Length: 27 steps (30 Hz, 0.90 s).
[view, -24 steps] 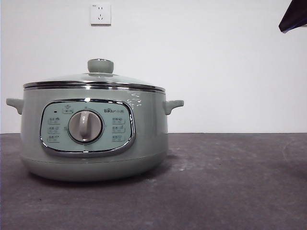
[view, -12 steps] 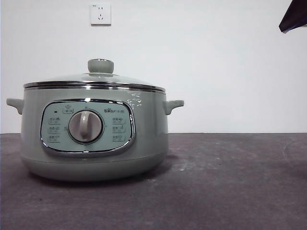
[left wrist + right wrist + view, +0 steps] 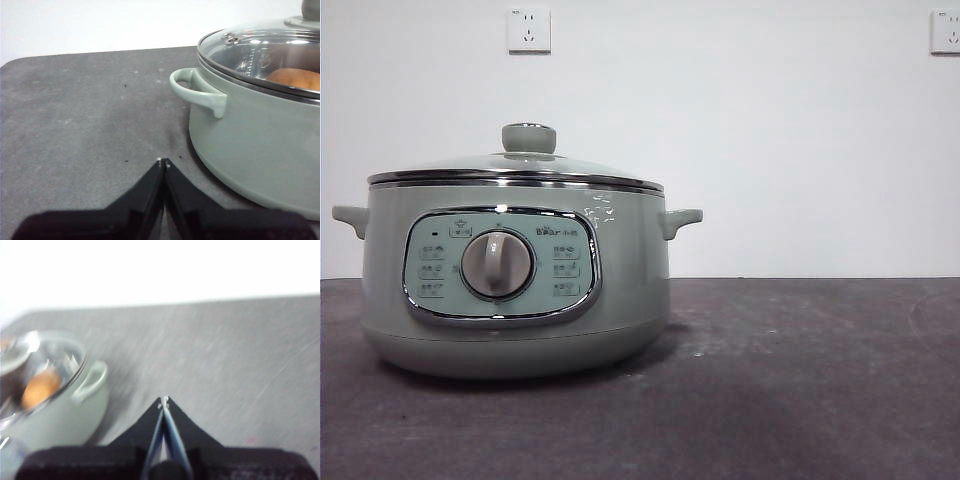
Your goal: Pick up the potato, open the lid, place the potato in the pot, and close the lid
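While a plain white wall with two sockets [image 3: 529,30] closes off the room, the dark grey worktop [image 3: 800,380] carries the pot [image 3: 510,270] towards its left edge, dial [image 3: 497,264] facing the front camera. On it sits the lid [image 3: 520,165], knob upright. Through the glass the potato [image 3: 295,79] lies inside; its long axis cannot be told. Both the left gripper [image 3: 163,162] and right gripper [image 3: 164,401] are clenched, empty, beside the pot.
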{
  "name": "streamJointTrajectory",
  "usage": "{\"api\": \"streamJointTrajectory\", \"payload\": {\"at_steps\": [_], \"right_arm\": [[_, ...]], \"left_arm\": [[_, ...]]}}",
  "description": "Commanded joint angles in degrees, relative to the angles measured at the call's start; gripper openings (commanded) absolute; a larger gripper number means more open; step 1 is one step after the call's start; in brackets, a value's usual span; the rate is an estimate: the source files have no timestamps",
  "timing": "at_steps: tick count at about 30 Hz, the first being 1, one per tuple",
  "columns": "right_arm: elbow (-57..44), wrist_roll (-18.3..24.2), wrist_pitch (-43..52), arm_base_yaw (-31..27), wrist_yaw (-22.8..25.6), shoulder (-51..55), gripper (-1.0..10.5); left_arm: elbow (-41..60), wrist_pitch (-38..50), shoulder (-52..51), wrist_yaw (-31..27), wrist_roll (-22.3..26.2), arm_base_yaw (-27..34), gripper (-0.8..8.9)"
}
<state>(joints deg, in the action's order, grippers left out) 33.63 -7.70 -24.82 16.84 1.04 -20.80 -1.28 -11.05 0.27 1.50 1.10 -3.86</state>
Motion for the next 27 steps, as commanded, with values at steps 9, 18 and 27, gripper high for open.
{"api": "streamJointTrajectory", "payload": {"at_steps": [9, 18, 27], "right_arm": [[-26.56, 0.20, 21.22, -6.78, -1.14, 15.65, 0.0], [-33.29, -2.51, 19.41, -8.50, -2.23, 20.55, 0.0], [-33.29, -1.81, 14.34, -8.68, -2.62, 20.74, 0.0]], "left_arm": [[0.96, 0.26, -0.11, 0.09, 0.59, 0.20, -0.03], [0.96, 0.26, -0.11, 0.07, 0.59, 0.17, -0.03], [0.96, 0.26, -0.11, 0.07, 0.59, 0.20, -0.03]]}}
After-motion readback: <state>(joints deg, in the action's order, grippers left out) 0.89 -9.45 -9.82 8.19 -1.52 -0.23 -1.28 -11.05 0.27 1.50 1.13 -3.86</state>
